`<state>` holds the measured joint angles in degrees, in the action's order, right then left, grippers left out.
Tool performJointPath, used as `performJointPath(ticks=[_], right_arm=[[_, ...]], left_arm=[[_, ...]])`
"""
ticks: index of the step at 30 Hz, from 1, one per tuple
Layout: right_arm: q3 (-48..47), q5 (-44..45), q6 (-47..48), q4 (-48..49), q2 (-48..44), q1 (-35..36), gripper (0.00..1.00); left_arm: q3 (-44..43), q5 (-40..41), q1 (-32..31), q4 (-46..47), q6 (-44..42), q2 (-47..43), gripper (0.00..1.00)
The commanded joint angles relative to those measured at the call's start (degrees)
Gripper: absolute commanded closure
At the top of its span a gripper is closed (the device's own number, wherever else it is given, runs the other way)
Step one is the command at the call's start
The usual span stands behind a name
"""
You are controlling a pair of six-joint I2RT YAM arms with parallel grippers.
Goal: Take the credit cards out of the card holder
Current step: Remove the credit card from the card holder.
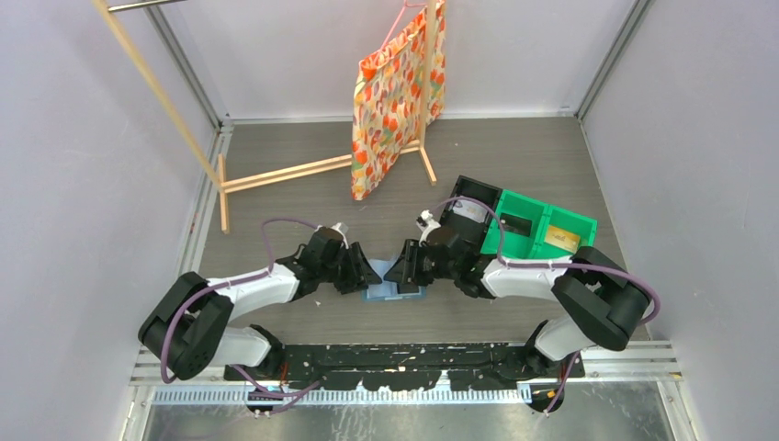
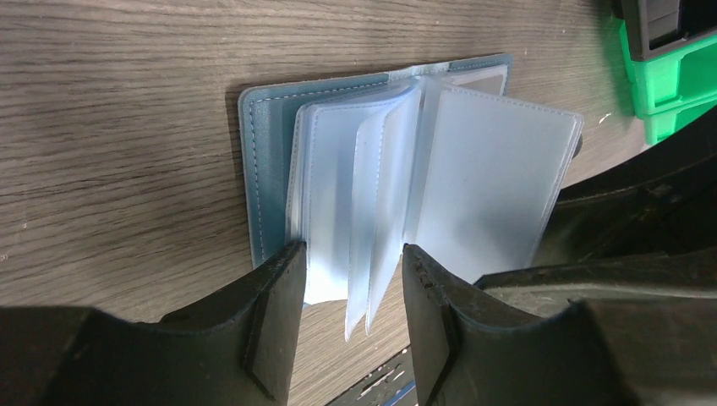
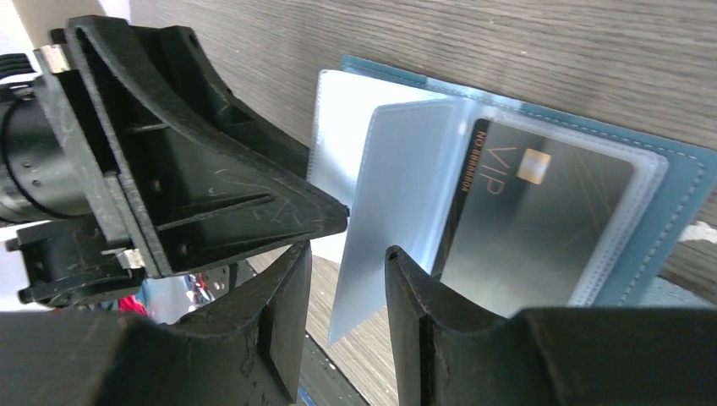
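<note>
The teal card holder (image 1: 393,293) lies open on the table between my two grippers. Its cover (image 2: 266,169) is flat and its translucent sleeve leaves (image 2: 380,194) stand up fanned. My left gripper (image 2: 351,288) is open, and two leaves hang loose between its fingers. Open as well, my right gripper (image 3: 347,279) has one leaf (image 3: 397,194) in its gap, close to the right finger. One of the credit cards (image 3: 541,220), a dark one marked VIP, sits in a sleeve against the cover (image 3: 676,211). From above, the left gripper (image 1: 367,274) and right gripper (image 1: 401,272) nearly meet over the holder.
A green bin (image 1: 542,230) holding a flat tan thing (image 1: 562,241) stands right of a black bin (image 1: 473,211), just behind my right arm. A patterned bag (image 1: 397,92) hangs on a wooden stand (image 1: 276,175) at the back. The left gripper's finger (image 3: 211,169) crowds the right wrist view.
</note>
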<state>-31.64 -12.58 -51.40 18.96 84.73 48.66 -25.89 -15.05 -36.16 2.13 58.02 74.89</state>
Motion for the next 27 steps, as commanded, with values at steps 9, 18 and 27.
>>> performJointPath(ticks=[9, 18, 27], right_arm=[[-7.4, -3.7, 0.7, 3.4, 4.9, 2.3, 0.58], [-10.2, -4.4, 0.9, 2.6, 9.9, 2.4, 0.60], [-4.8, 11.1, 7.8, -17.1, -10.7, 0.7, 0.60]], left_arm=[[-0.6, 4.6, 6.3, -17.1, -3.7, -16.9, 0.52], [-1.8, 2.8, 8.1, -21.1, -2.5, -28.8, 0.50], [0.3, -2.2, 3.0, -5.1, 2.4, -18.3, 0.52]])
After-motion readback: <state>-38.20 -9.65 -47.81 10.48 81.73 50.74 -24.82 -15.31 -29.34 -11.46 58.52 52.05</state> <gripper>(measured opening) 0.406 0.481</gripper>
